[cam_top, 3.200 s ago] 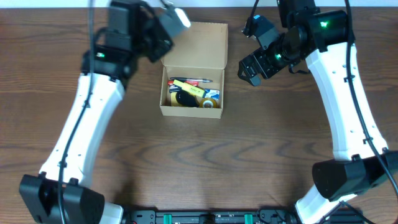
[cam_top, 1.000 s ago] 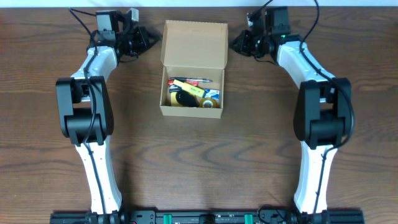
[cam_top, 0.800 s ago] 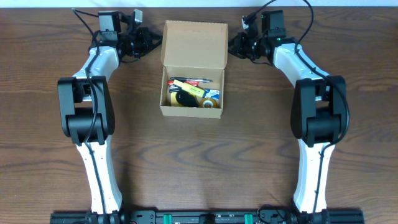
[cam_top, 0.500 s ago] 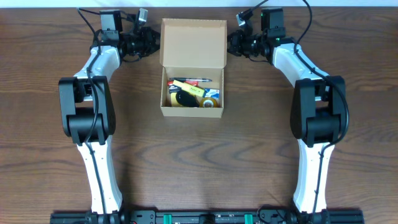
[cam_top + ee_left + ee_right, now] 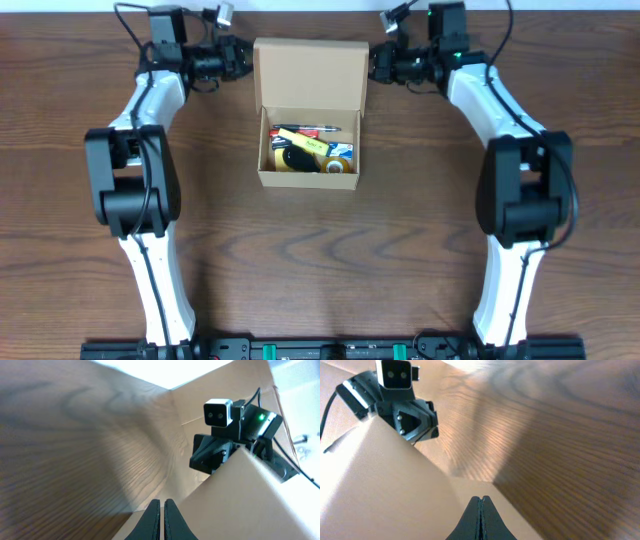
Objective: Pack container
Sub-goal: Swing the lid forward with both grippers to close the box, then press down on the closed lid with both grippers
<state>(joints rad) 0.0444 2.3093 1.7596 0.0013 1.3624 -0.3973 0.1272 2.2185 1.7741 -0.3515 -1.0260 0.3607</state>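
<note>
The small tan cardboard box [image 5: 307, 180] sits toward the far middle of the dark brown wooden table [image 5: 400, 230]. Its hinged flap [image 5: 308, 72] is raised at the back, and mixed stationery [image 5: 310, 148] lies inside. The left gripper [image 5: 243, 58] is just beside the flap's left edge and the right gripper [image 5: 373, 65] just beside its right edge. Both have their jaws pressed together on nothing. Tabletop extends in front of the box and between it and each arm.

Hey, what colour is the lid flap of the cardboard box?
The lid flap is plain tan brown, unmarked; the overhead view shows it best.
</note>
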